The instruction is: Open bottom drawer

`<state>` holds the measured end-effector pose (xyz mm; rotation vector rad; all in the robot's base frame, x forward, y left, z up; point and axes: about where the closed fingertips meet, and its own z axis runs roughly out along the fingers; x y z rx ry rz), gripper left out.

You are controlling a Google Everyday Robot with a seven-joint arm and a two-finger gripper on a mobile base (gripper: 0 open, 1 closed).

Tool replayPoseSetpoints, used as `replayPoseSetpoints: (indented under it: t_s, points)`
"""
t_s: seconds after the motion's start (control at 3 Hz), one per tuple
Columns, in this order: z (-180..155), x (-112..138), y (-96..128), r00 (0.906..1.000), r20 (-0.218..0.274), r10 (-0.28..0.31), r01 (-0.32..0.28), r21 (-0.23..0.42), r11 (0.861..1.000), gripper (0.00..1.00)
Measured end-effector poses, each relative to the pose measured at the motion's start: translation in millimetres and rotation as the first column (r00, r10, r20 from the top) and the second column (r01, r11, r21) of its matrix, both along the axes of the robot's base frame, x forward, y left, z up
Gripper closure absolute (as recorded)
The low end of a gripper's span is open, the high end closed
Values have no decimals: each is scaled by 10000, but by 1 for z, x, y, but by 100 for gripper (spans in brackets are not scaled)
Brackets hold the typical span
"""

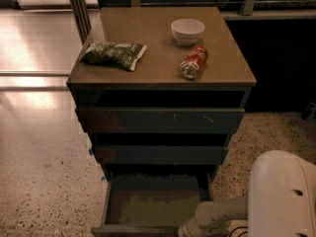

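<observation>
The bottom drawer (pixel 148 206) stands pulled out from the cabinet, its speckled grey-green floor showing; its front (pixel 133 230) lies at the bottom edge of the view. Above it are the middle drawer front (pixel 160 154) and the tall top front (pixel 158 120), both dark and scuffed. My white arm (pixel 217 214) reaches in from the lower right toward the drawer's front right corner. The gripper itself is cut off below the picture's edge.
On the brown cabinet top (pixel 232 63) lie a green snack bag (pixel 113 53), a white bowl (pixel 187 31) and a red can (pixel 193 61) on its side. My white body (pixel 284 196) fills the lower right. Speckled floor lies to both sides.
</observation>
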<state>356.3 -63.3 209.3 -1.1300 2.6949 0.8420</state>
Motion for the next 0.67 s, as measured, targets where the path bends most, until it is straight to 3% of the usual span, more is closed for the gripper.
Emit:
replayPoseSetpoints:
  t_s: [0.33, 0.67]
  points:
    - [1, -15, 2, 9990, -451, 50, -43, 150, 9999, 0]
    - [1, -15, 2, 9990, -451, 50, -43, 150, 9999, 0]
